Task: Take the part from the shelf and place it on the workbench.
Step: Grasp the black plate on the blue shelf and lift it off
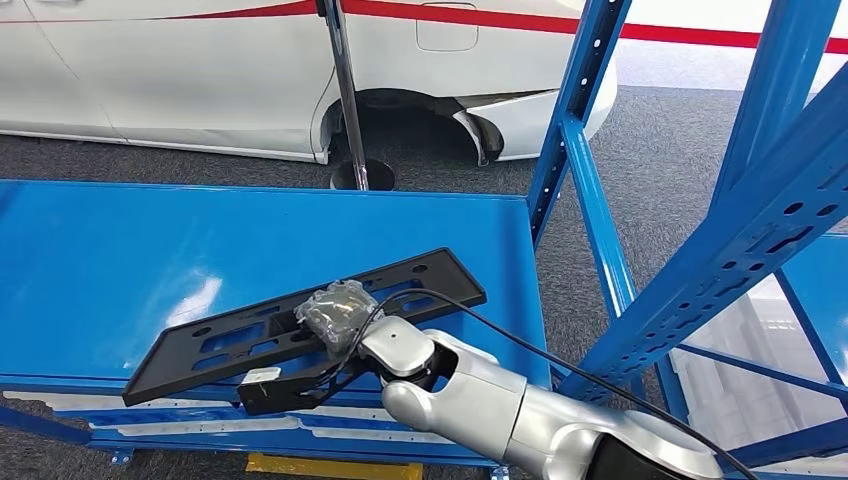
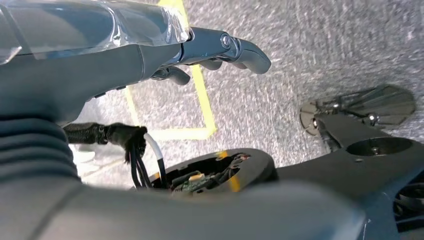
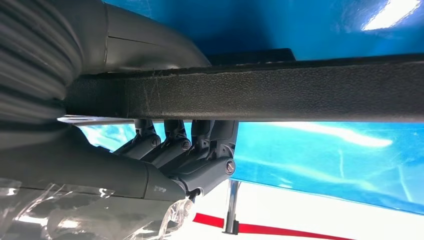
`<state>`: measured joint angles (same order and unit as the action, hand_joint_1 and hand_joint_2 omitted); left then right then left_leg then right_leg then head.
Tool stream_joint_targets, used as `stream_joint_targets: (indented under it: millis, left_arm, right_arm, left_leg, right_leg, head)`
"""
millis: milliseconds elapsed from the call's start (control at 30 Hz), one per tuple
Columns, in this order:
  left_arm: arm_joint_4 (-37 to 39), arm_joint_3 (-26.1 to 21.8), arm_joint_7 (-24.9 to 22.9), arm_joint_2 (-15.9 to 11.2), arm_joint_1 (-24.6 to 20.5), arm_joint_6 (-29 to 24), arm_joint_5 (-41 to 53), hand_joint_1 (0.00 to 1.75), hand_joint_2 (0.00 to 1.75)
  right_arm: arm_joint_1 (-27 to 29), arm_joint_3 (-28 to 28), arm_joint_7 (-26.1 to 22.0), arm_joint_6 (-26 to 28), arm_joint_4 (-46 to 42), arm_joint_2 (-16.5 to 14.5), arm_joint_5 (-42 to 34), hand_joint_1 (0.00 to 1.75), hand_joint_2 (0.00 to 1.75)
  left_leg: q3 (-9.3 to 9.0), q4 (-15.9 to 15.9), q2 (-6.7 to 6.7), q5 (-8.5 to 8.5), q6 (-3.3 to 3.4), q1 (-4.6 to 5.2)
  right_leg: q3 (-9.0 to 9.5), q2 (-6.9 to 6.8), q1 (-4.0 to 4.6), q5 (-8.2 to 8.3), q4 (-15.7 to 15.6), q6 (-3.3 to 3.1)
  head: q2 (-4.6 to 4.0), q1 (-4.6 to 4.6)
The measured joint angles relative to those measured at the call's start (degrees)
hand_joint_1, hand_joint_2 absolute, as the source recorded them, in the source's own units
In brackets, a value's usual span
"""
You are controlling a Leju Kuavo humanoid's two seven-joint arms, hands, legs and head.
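The part is a long flat black plate frame (image 1: 300, 325), lying slantwise over the front of the blue surface (image 1: 120, 250). My right hand (image 1: 340, 318), wrapped in clear plastic, grips it near the middle of its near edge. In the right wrist view the part's dark edge (image 3: 280, 92) runs across the picture, with my fingers (image 3: 192, 147) curled on one side of it and the thumb (image 3: 150, 45) on the other. Whether the part touches the surface I cannot tell. My left hand (image 2: 165, 52) hangs over the grey floor, its fingers (image 2: 235, 47) loosely extended around nothing.
Blue rack uprights (image 1: 590, 180) and a slanted brace (image 1: 760, 220) stand at the right of the surface. Behind it are a metal post (image 1: 347, 100) on a round base and a white car (image 1: 200, 80). Yellow floor tape (image 2: 200, 95) lies below my left hand.
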<state>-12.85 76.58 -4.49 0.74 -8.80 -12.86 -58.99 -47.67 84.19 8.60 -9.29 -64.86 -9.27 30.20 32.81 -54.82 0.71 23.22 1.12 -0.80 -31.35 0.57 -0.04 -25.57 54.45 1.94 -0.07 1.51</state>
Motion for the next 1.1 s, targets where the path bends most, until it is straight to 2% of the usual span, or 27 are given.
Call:
stream_joint_targets:
  millis: [400,800,967,1100]
  left_arm:
    - [0.00,1.72,1.50,0.09,-0.37,-2.10,2.68,0.00,1.75]
    - [0.00,1.91,1.58,0.20,-1.13,-1.83,1.68,0.00,1.75]
    - [0.00,1.89,1.61,0.20,-1.23,-1.83,1.68,0.00,1.75]
    - [0.00,1.89,1.62,0.20,-1.23,-1.83,1.64,0.00,1.75]
  right_arm:
    - [0.05,-0.10,0.66,0.49,-0.50,0.87,0.46,1.75,1.75]
    - [0.63,-0.20,1.30,2.16,-0.99,1.68,2.20,1.75,1.75]
    - [1.57,-0.73,1.08,5.43,-1.63,2.10,4.34,1.75,1.75]
    - [3.29,-2.36,0.68,11.62,-3.13,2.66,9.39,1.75,1.75]
  left_leg:
    - [-0.11,0.00,0.00,0.00,0.00,0.02]
    - [-0.13,0.00,0.00,0.00,0.00,0.01]
    - [-0.13,0.00,0.00,0.00,0.00,0.01]
    - [-0.12,0.00,0.00,0.00,0.00,0.01]
  right_leg:
    - [0.09,0.00,-0.03,0.02,-0.01,0.00]
    - [0.12,0.00,0.01,0.01,0.00,-0.01]
    - [0.12,0.00,0.01,0.01,0.00,-0.01]
    - [0.11,0.00,0.00,0.01,-0.01,-0.01]
  head:
    - [0.00,0.00]
    - [0.00,0.00]
    - [0.00,0.00]
    - [0.00,0.00]
